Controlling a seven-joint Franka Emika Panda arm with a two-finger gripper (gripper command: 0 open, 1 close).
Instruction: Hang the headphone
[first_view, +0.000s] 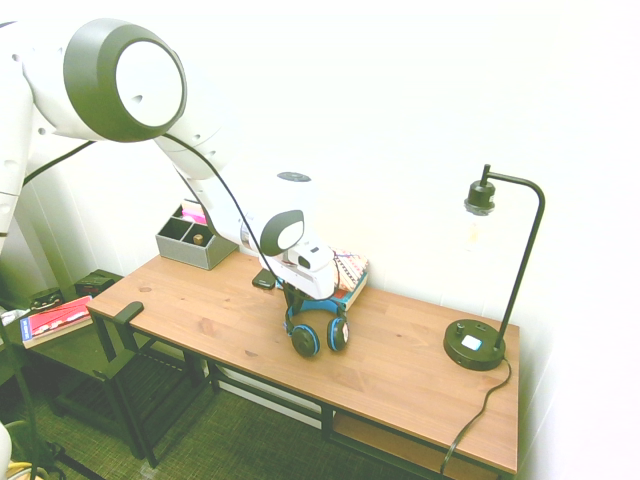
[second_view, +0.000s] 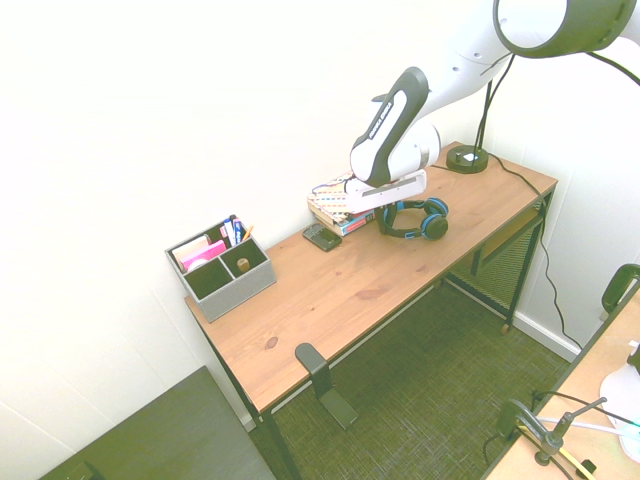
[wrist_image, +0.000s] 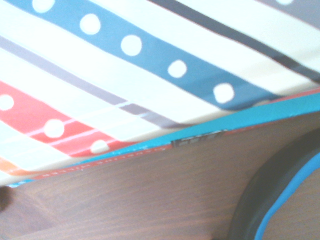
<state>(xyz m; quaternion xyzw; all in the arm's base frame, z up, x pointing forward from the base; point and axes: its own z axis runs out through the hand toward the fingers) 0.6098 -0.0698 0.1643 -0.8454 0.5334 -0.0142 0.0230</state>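
Gripper (first_view: 300, 298) points straight down over the headphone (first_view: 319, 331), which lies on the wooden desk (first_view: 400, 370) just beside a stack of patterned books (second_view: 335, 205); the white hand hides the headband's top in both exterior views. Fingertips barely visible. Jaws pressed nearly together at the blue headband; actual pinch cannot be confirmed.

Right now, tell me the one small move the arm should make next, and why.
Probably lift straight up a little. The gripper points down at the blue headband of the headphone, which lies on the desk beside the patterned book, and its jaws appear closed on the band. A short rise would test the grip before carrying.
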